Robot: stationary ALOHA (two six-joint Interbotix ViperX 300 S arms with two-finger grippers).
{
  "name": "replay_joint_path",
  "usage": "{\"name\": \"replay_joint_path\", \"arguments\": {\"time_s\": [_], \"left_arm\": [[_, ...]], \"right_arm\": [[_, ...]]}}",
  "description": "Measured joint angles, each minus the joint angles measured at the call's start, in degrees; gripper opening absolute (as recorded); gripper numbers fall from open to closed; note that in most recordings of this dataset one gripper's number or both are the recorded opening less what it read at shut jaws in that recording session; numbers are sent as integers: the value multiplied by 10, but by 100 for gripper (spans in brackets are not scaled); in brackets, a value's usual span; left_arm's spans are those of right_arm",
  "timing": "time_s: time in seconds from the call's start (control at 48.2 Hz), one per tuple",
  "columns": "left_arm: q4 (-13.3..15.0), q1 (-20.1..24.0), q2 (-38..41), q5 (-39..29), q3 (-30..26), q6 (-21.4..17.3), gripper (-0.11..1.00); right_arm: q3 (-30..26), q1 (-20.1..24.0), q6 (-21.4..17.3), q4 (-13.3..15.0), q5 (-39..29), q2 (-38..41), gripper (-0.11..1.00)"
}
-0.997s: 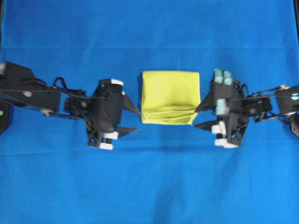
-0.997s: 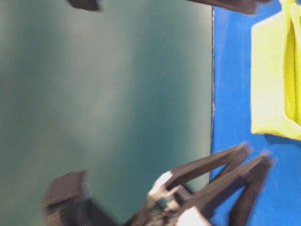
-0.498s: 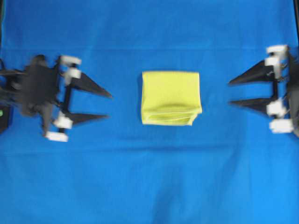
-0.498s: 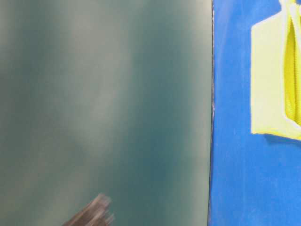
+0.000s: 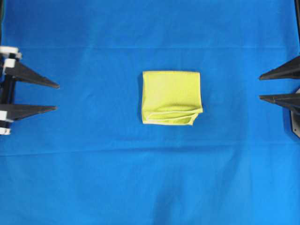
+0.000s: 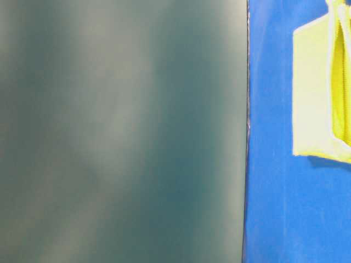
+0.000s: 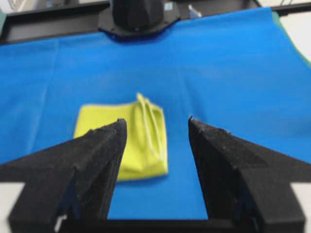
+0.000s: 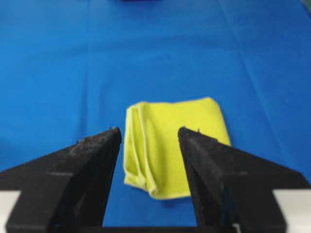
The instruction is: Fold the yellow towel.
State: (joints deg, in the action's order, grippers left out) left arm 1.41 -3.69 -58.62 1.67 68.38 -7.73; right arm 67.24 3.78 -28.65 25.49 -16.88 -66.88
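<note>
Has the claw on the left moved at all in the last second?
Yes. The left gripper has pulled back from beside the yellow towel to the left edge of the overhead view, fingers open.

The right gripper fills the bottom of the view, its two black fingers standing apart with nothing between them, tips pointing away over the blue cloth. Beyond the tips and clear of them lies the yellow towel, folded into a compact, roughly square pad flat on the cloth. Its layered edges with pale hems run along its left side, and its nearest corner bulges slightly. A few soft creases cross the blue cloth.
</note>
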Motion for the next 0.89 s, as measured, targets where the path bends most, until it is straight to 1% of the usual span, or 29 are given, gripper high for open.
{"name": "replay_joint_path", "arguments": {"time_s": [0.083, 0.208, 0.291, 0.374, 0.436, 0.893], "left_arm": [[1, 0, -30, 2, 27, 2, 51], [2, 1, -76, 11, 71, 16, 51], [2, 4, -102, 17, 96, 32, 51], [2, 11, -114, 18, 108, 45, 51], [2, 14, -116, 19, 110, 52, 51], [2, 15, -116, 20, 111, 52, 51]], "right_arm": [[27, -7, -2, -1, 17, -21, 56], [64, -22, -2, -4, 53, -29, 56], [78, -34, -3, -6, 75, -29, 56], [83, -43, -3, -7, 89, -27, 56], [85, -47, -3, -6, 94, -25, 56], [86, -47, -3, -7, 97, -23, 56]]}}
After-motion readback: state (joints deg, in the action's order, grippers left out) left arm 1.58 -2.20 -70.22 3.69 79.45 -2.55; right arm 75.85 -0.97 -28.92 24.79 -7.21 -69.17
